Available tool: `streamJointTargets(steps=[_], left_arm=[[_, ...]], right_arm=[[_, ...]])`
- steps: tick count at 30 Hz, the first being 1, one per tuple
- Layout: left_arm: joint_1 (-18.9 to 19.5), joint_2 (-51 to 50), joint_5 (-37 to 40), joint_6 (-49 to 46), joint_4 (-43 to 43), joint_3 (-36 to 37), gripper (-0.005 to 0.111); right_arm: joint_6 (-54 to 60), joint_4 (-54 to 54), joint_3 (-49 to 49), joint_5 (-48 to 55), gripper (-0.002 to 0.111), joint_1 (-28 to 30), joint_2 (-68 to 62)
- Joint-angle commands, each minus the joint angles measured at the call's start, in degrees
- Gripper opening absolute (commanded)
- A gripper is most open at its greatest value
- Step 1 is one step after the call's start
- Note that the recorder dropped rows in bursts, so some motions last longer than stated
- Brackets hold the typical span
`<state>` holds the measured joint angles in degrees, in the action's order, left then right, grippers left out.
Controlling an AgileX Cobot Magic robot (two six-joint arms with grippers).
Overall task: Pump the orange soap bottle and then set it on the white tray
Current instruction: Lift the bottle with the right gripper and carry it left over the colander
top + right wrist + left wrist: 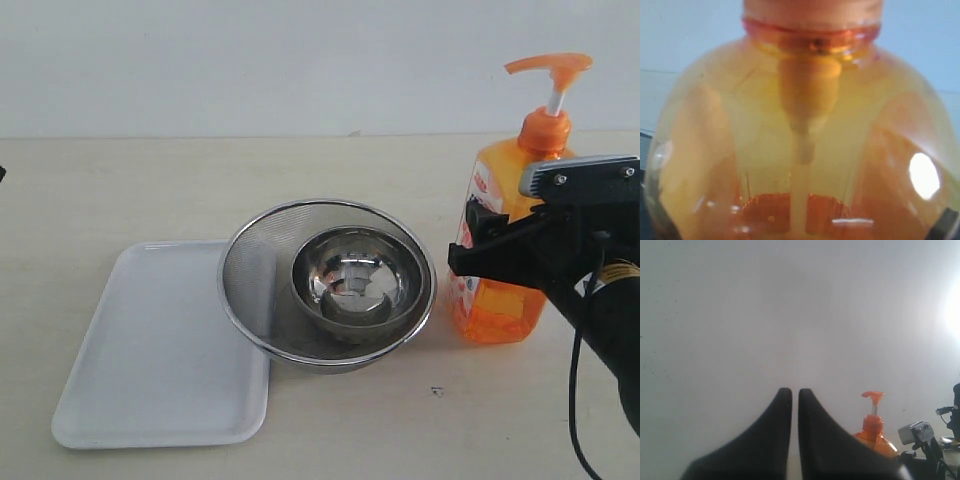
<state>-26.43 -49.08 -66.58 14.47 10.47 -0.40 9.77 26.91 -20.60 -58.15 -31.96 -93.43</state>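
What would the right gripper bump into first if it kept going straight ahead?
The orange soap bottle: it fills the wrist view, and the right gripper looks to be at its body, though contact is unclear.

The pale beige table point(120, 180) carries the white tray point(150, 350) at left, a round steel mesh bowl point(250, 280) overlapping the tray's right edge, and the orange soap bottle point(495, 310) standing upright farther right.

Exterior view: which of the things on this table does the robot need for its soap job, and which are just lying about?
Needed for the job:
the orange soap bottle, standing at the right
the white tray, at the left

Just lying about:
the steel mesh bowl, in the middle
the small steel bowl, sitting inside the mesh one
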Motion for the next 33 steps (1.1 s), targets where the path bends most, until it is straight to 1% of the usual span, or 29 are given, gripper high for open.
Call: streamJointTargets(steps=[1, 6, 17, 22, 26, 33], left_arm=[[0.2, 0.1, -0.6, 0.6, -0.6, 0.4, 0.005], [0.2, 0.1, -0.6, 0.6, -0.4, 0.4, 0.005], [0.2, 0.1, -0.6, 0.6, -0.4, 0.4, 0.005], [0.2, 0.1, -0.8, 0.6, -0.4, 0.4, 0.005], [0.2, 0.1, -0.9, 0.6, -0.5, 0.4, 0.005], [0.2, 0.1, -0.9, 0.6, -0.5, 0.4, 0.005]], right_arm=[[0.0, -0.4, -0.2, -4.4, 0.0, 0.0, 3.1], [0.4, -0.5, -0.6, -3.9, 0.0, 0.0, 4.5], [7.0, -0.3, -5.4, 4.4, 0.0, 0.0, 11.3], [8.6, -0.7, -7.6, 9.6, 0.0, 0.0, 15.6], [8.8, -1.5, -11.0, 15.6, 0.0, 0.0, 18.1], [9.0, -3.2, -17.0, 23.3, 0.0, -0.7, 18.9]])
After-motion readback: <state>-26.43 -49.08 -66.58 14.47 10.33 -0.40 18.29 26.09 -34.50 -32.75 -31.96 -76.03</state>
